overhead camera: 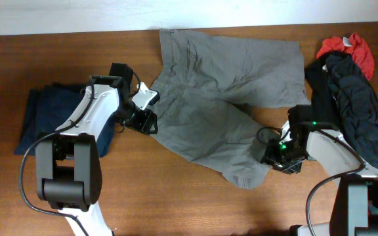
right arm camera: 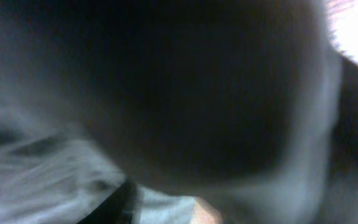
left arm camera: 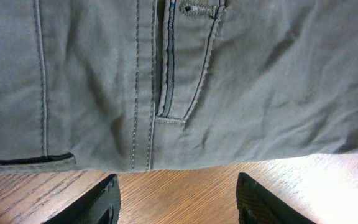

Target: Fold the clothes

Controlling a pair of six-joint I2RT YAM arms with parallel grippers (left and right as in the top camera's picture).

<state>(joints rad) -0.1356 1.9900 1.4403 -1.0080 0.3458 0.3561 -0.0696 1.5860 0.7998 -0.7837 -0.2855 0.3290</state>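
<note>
The grey shorts [overhead camera: 222,85] lie spread on the wooden table [overhead camera: 176,203], waistband at the far left and one leg reaching toward the near right. My left gripper [overhead camera: 148,121] is open and empty above bare wood at the shorts' left edge. In the left wrist view its jaws [left arm camera: 178,202] sit just short of the seamed cloth [left arm camera: 229,81]. My right gripper [overhead camera: 272,156] is at the hem of the near leg. The right wrist view is blurred. Grey cloth [right arm camera: 36,168] covers the jaws [right arm camera: 182,208], one finger shows, and the other is hidden.
A dark navy garment [overhead camera: 41,118] lies folded at the left, beside my left arm. A black garment [overhead camera: 356,105] and a red one [overhead camera: 348,47] are heaped at the far right, beside my right arm. The table's far edge runs along the top.
</note>
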